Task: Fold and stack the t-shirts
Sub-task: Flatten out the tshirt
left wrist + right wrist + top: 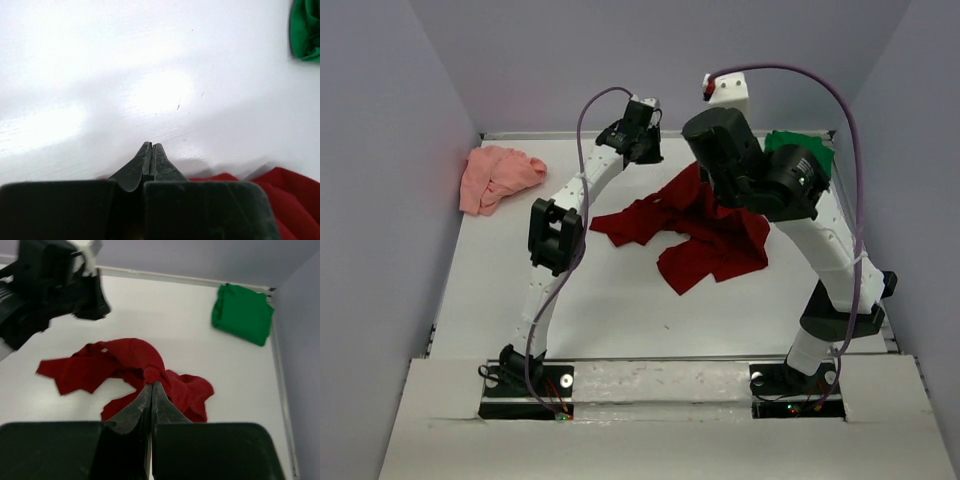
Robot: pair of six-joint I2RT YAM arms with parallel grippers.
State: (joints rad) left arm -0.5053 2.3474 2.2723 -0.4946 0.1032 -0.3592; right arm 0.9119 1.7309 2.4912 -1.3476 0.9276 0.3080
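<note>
Top view: dark red tee (pixel 705 235) lies crumpled at mid-frame, a bit right of ctr, on the white table (pixel 610 310). One flap spreads out to the left, and a bigger lump sags toward lower right. Pink tee (pixel 498 175) sits bunched in the upper left corner of the table, well apart from the rest. Green tee (pixel 810 145) is in the upper right corner, partly hidden by the right arm (pixel 820 240). That arm bends over the red tee, and its wrist covers the cloth's upper end, so you can't see the fingers from here. Left arm (pixel 555 235) reaches up to the far edge, with its tip left of the red tee's top.

Left wrist view: left gripper (pixel 151 147) is fully closed, fingers pressed flat together. You see nothing between the tips, only bare white table beyond. Red cloth shows at the bottom right of the frame, beside and below the gripper body. A sliver of green tee is at the upper right edge.

Right wrist view: right gripper (pixel 151 385) is closed too, and it pinches a small knot of the red tee right at the tips. The cloth rises to a peak there and drapes away left and lower right. Green tee lies folded into a neat block at upper right, near the table's corner. Left arm's dark end fills the upper left of the frame.
</note>
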